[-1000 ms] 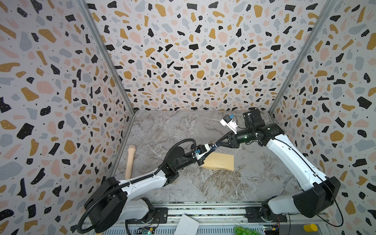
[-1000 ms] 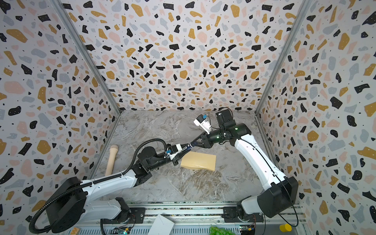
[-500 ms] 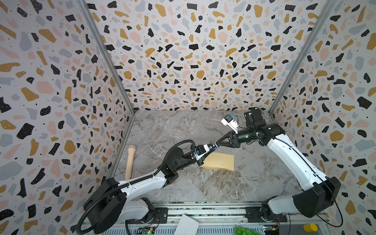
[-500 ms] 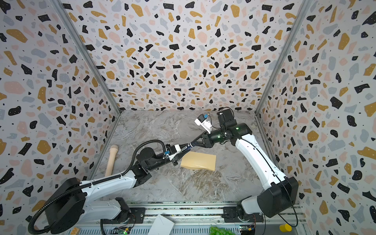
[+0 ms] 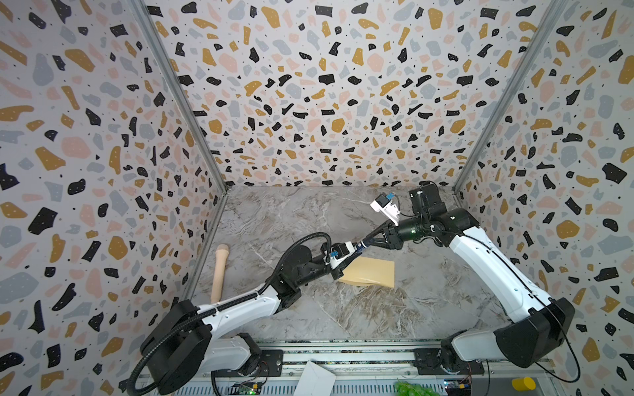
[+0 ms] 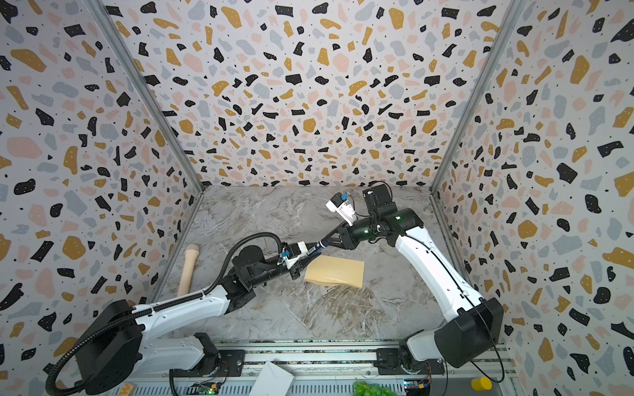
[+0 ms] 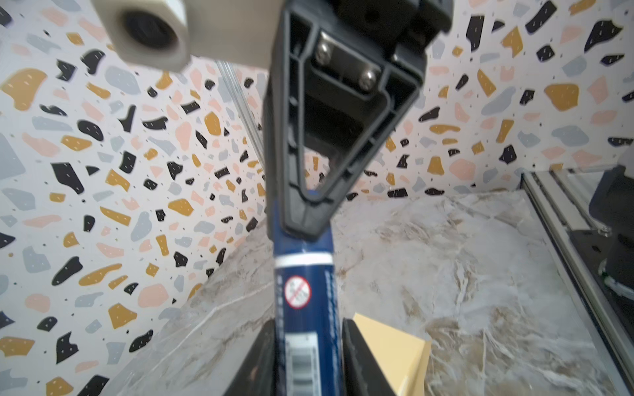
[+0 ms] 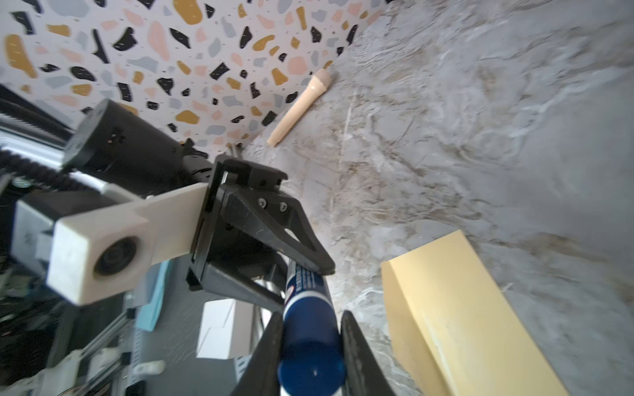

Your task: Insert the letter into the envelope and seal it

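Observation:
The tan envelope (image 5: pixel 370 272) (image 6: pixel 338 271) lies on the marble table a little right of centre, one long side lifted off the surface (image 8: pixel 456 308). Above its left end hangs a blue glue stick (image 5: pixel 356 247) (image 6: pixel 314 249), held aslant between the two arms. My left gripper (image 5: pixel 350 255) (image 7: pixel 308 329) is opening around the labelled barrel. From the opposite side my right gripper (image 5: pixel 365 243) (image 8: pixel 310 319) is shut on the rounded end. In the left wrist view a corner of the envelope (image 7: pixel 391 349) shows beside the stick. The letter is out of view.
A pale wooden handle (image 5: pixel 219 271) (image 8: pixel 298 106) lies along the left wall. A white box rests on the front rail, with green grapes (image 5: pixel 411 389) and a yellow cap (image 5: pixel 523 383) further right. Terrazzo walls close in three sides.

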`<state>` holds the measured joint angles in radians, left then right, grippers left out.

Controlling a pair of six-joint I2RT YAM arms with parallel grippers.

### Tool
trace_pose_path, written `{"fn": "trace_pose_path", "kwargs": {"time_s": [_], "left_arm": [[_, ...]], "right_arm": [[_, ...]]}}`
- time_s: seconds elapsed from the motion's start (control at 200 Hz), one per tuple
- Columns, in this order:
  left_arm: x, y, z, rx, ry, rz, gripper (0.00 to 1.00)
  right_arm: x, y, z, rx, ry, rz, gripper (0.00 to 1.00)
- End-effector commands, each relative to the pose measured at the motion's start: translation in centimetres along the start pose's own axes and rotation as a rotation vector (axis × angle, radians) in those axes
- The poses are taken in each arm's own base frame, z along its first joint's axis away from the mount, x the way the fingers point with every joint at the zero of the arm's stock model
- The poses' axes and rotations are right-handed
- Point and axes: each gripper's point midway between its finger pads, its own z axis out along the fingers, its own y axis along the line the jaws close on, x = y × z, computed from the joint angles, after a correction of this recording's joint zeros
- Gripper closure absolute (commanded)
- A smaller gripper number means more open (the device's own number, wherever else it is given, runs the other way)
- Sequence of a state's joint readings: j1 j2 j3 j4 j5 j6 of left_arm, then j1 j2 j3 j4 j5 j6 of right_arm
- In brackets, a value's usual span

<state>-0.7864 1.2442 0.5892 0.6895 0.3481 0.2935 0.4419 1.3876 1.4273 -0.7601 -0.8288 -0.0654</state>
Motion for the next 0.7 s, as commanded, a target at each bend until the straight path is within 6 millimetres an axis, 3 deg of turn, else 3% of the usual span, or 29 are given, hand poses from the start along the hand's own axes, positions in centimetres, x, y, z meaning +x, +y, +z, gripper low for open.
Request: {"fn": "trace_pose_path", "kwargs": {"time_s": [0.0,0.215,0.436,0.696], "left_arm": [[2.1,-1.4,-0.2,0.06,0.107,-0.06,0.53],[2.1,-1.2,-0.2,0.058,0.13,-0.049,0.47],[0.2,-0.7,-0.5,0.034,0.06,-0.052,0.44],[-0.1,0.2,0.0,-0.003,0.05,-0.07,0.46]], "right_arm": [[-2.7,0.0,-1.6,0.134,-0.093,-0.135,1.0],[-2.0,0.5,-0.3,0.132,-0.064,-0.144,1.0],[-1.2,1.0,1.4,0.116,-0.028,-0.143,1.0],[-0.2,1.8,3.1,0.089,0.005,-0.145,1.0]]}}
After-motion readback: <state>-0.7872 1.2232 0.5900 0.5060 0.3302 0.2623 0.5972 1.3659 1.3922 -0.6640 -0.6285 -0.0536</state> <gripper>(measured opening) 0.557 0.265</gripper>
